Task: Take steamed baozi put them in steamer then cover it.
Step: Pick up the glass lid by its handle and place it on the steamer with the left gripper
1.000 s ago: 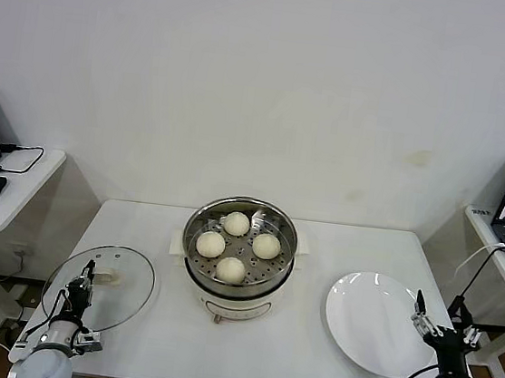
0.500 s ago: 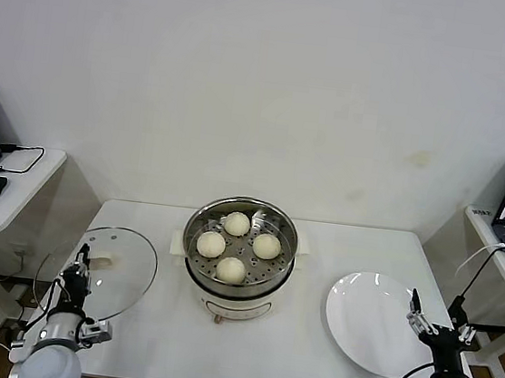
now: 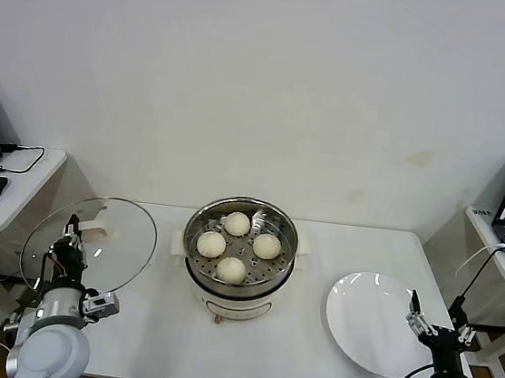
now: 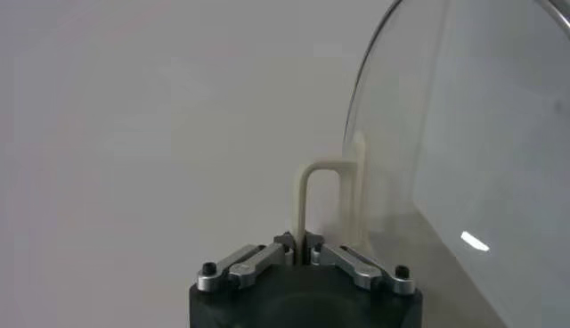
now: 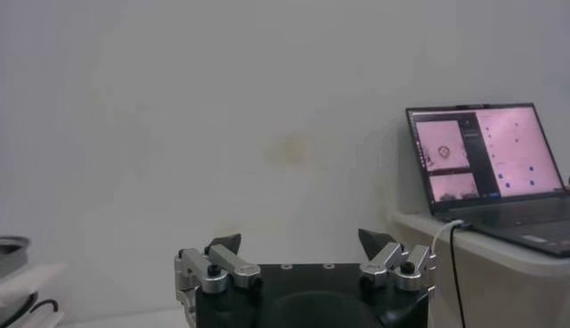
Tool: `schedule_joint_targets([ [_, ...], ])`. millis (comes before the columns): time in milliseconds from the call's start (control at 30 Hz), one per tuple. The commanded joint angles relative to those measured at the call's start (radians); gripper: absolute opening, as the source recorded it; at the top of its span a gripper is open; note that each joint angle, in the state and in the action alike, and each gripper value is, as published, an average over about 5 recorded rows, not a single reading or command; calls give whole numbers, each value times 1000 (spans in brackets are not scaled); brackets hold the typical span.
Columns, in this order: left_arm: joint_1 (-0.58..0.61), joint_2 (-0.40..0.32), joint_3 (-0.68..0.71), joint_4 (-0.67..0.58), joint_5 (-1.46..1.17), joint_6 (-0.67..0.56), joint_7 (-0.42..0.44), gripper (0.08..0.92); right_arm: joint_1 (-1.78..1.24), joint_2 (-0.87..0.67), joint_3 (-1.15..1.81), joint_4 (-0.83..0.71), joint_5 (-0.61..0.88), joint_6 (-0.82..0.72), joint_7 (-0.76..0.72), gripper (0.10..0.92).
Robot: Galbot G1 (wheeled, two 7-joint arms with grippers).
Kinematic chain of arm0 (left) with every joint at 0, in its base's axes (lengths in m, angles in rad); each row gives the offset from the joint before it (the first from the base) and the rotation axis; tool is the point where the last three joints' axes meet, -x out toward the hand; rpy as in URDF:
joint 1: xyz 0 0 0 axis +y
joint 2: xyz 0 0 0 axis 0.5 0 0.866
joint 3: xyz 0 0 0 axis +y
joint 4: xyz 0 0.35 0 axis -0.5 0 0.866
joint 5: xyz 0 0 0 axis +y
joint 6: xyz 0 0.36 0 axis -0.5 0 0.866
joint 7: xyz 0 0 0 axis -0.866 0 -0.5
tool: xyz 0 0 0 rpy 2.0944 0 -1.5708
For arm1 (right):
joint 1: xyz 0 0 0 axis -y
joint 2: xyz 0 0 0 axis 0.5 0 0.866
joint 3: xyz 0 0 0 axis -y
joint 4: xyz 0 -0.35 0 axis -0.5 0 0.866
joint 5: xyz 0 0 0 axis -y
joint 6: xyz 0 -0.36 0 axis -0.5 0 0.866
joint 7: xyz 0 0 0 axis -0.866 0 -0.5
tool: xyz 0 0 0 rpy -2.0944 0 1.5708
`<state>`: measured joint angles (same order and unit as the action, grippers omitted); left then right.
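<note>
Lid (image 3: pixel 92 239) now lifted off the table, tilted up at my left side. My left gripper (image 3: pixel 72 234) is pinched tight on its cream handle (image 4: pixel 312 200). All four baozi (image 3: pixel 231 269) sit in the steamer (image 3: pixel 239 242). Right gripper (image 3: pixel 437 330) idles wide open beside the plate (image 3: pixel 374 323). Risk: narrow pinch lets the lid swing and clip the steamer's rim.

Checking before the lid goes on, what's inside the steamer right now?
Four baozi sit on the perforated tray inside the steamer. What lies beneath that tray cannot be seen.
</note>
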<state>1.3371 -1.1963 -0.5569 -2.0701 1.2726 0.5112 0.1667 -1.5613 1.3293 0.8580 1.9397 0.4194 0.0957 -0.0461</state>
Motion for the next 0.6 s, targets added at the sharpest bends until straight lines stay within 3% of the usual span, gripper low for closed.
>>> schedule_joint_targets([
  [33, -89, -50, 121, -126, 130, 82, 169, 136, 0, 19, -7, 5, -31, -16, 2, 823],
  [333, -170, -160, 311, -73, 254, 91, 184, 136, -8, 54, 12, 18, -55, -19, 3, 823],
  [600, -255, -208, 407, 23, 275, 91, 181, 136, -26, 73, 33, 24, -67, -11, 3, 823],
])
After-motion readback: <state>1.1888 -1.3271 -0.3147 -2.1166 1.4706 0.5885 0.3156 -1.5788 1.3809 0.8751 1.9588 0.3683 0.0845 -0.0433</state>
